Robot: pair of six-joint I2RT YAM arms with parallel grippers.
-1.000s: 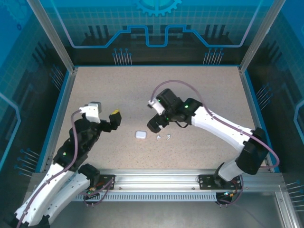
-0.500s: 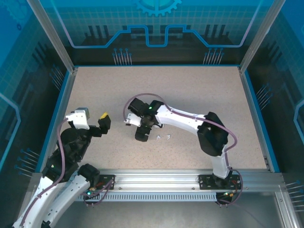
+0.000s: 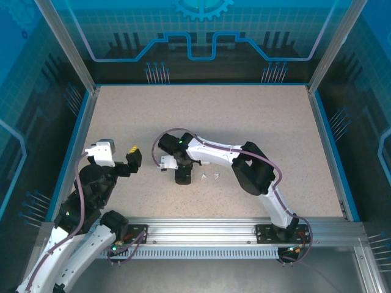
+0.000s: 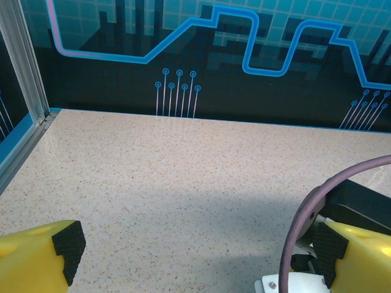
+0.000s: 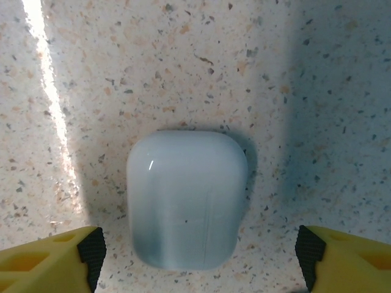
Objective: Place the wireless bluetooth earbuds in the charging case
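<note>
Right pincer [image 5: 198,253]: jaws apart, nothing clamped. It hangs low over the worktop [image 3: 263,122] and points straight down. One yellow jaw stands at each side of the charging case [image 5: 186,198], and neither black pad touches it, as far as the wrist view shows.
Charging case: a white, rounded pebble lying flat on the worktop between the right pincer's jaws, its near end about level with the pads. It looks closed, with no raised lid and no sockets on show.
Earbuds [image 3: 203,177]: two tiny white pieces lie loose on the worktop just to the right of the right pincer in the overhead view. They are close to each other, beside the case and not in it. I can make out no others.
Left pincer [image 4: 198,253]: jaws wide apart, holding nothing. It seems lifted off the worktop at the left side, well apart from the case and the earbuds.
Worktop: pale and speckled, carrying the case and the two earbuds near its middle.
Done: nothing that counts, by my reading. Neither earbud is seated and the case looks shut.
Step in hand: probably closing on the case, to steady it or move it.
Left to do: grip the case, get its lid open, then lift each earbud in turn and seat it in its socket. Closing the lid likely follows.
</note>
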